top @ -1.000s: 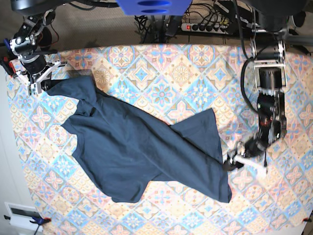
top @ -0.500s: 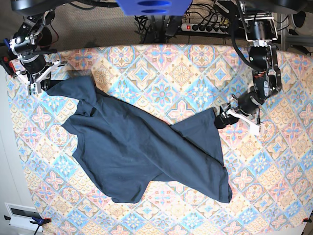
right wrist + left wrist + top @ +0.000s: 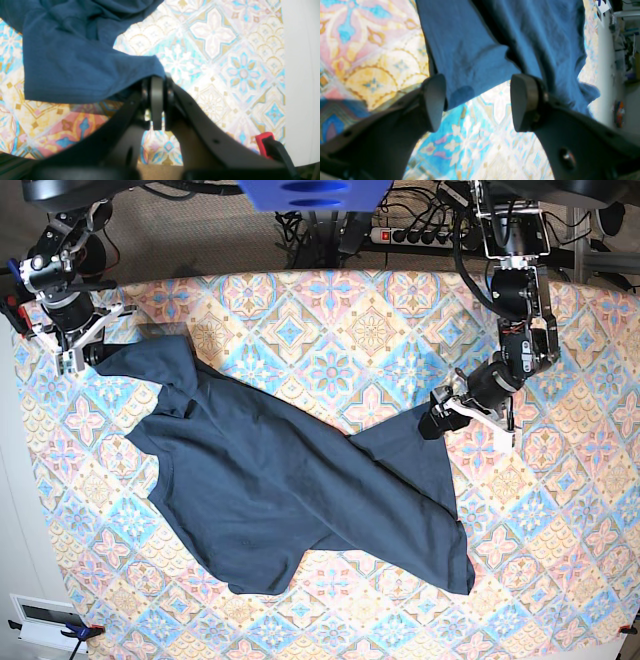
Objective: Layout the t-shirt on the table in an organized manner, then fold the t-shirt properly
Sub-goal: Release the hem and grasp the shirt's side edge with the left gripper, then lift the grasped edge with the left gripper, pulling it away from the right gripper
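Patterned table [image 3: 330,320] bears crumpled t-shirt [image 3: 270,490].

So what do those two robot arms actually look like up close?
Both are dark, mostly black, jointed arms with silver-grey metal brackets and black cables running along them. The left gripper has two black fingers ending in rounded, flat grey pads, with small screws in the plastic. The right gripper has the same black fingers, and white parts around the jaws show in the base view.

T-shirt [image 3: 270,480]: dark navy, plain, spread diagonally and rumpled across table [image 3: 370,330], folds overlapping mid-body. Table cloth: pastel blue, pink, cream diamond tiles with floral motifs.
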Action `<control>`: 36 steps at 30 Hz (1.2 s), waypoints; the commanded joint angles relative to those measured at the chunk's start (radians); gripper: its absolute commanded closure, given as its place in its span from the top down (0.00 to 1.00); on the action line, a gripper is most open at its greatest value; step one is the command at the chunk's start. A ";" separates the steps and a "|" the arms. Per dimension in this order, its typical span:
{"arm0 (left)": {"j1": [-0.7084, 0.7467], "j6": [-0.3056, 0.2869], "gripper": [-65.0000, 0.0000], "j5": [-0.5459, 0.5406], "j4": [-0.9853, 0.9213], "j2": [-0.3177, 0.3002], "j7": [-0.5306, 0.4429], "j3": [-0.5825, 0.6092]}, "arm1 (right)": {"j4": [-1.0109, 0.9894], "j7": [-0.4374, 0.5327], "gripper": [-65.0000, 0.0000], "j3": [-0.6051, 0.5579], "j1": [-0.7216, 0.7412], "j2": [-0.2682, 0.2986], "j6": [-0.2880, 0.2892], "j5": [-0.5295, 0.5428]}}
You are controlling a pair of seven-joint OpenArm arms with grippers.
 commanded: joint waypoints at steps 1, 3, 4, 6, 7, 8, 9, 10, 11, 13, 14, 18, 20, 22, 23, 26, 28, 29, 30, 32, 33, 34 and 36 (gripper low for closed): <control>-0.015 -0.010 0.58 -0.016 -0.005 -0.002 -0.008 -0.001 | 0.018 0.020 0.01 0.008 -0.001 0.014 -0.004 0.013; -0.018 -0.010 0.58 -0.018 -0.043 0.000 -0.010 -0.001 | 0.018 0.020 0.01 0.008 -0.001 0.014 -0.004 0.013; -0.018 -0.010 0.58 -0.019 -0.058 0.000 -0.013 -0.001 | 0.019 0.020 0.01 0.008 -0.001 0.014 -0.004 0.013; -0.018 -0.010 0.58 -0.021 -0.071 0.000 -0.015 -0.003 | 0.019 0.020 0.01 0.010 -0.001 0.014 -0.004 0.013; -0.018 -0.010 0.58 -0.024 -0.072 0.000 -0.016 -0.003 | 0.019 0.020 0.01 0.010 -0.001 0.014 -0.004 0.013; -0.018 -0.010 0.58 -0.025 -0.072 0.000 -0.016 -0.004 | 0.019 0.020 0.01 0.010 -0.001 0.014 -0.004 0.013; -0.016 -0.010 0.58 -0.027 -0.072 0.000 -0.016 -0.006 | 0.019 0.020 0.01 0.010 -0.001 0.014 -0.004 0.013; -0.016 -0.010 0.58 -0.027 -0.075 0.000 -0.016 -0.007 | 0.019 0.020 0.01 0.010 -0.001 0.014 -0.004 0.013; -0.016 -0.010 0.58 -0.025 -0.077 0.000 -0.016 -0.009 | 0.019 0.020 0.01 0.010 -0.001 0.014 -0.004 0.013; -0.018 -0.010 0.58 -0.027 -0.077 0.000 -0.016 -0.009 | 0.019 0.020 0.01 0.010 -0.001 0.014 -0.004 0.013; -0.018 -0.010 0.58 -0.027 -0.077 0.000 -0.016 -0.009 | 0.019 0.020 0.01 0.010 -0.001 0.014 -0.004 0.013; -0.022 -0.010 0.58 -0.028 -0.075 0.001 -0.016 -0.009 | 0.019 0.020 0.01 0.010 -0.002 0.014 -0.004 0.013; -0.039 -0.010 0.58 -0.028 -0.075 0.003 -0.016 -0.009 | 0.019 0.020 0.01 0.010 -0.002 0.014 -0.004 0.013; -0.047 -0.010 0.58 -0.025 -0.077 0.020 -0.016 -0.011 | 0.019 0.020 0.01 0.010 -0.002 0.014 -0.004 0.013; -0.052 -0.010 0.58 -0.024 -0.077 0.026 -0.016 -0.011 | 0.019 0.020 0.01 0.010 -0.001 0.014 -0.004 0.013; -0.081 -0.010 0.58 -0.019 -0.100 0.032 -0.016 -0.003 | 0.019 0.020 0.01 0.010 -0.002 0.014 -0.004 0.013; -0.107 -0.010 0.58 -0.019 -0.150 0.058 -0.016 -0.006 | 0.019 0.020 0.01 0.010 -0.002 0.014 -0.004 0.013; -0.116 -0.010 0.57 -0.018 -0.173 0.064 -0.016 -0.006 | 0.019 0.020 0.01 0.010 -0.002 0.014 -0.004 0.013; -0.122 -0.010 0.57 -0.021 -0.196 0.067 -0.016 -0.006 | 0.019 0.020 0.01 0.010 -0.002 0.014 -0.004 0.013; -0.125 -0.010 0.57 -0.024 -0.221 0.070 -0.016 -0.004 | 0.019 0.020 0.01 0.011 -0.002 0.014 -0.004 0.013; -0.125 -0.010 0.57 -0.022 -0.222 0.072 -0.016 -0.004 | 0.019 0.020 0.01 0.011 -0.002 0.014 -0.004 0.013; -0.125 -0.010 0.57 -0.024 -0.222 0.081 -0.016 -0.004 | 0.019 0.020 0.01 0.013 -0.002 0.014 -0.004 0.013; -0.121 -0.010 0.57 -0.028 -0.215 0.092 -0.010 -0.009 | 0.019 0.020 0.01 0.013 -0.001 0.014 -0.004 0.013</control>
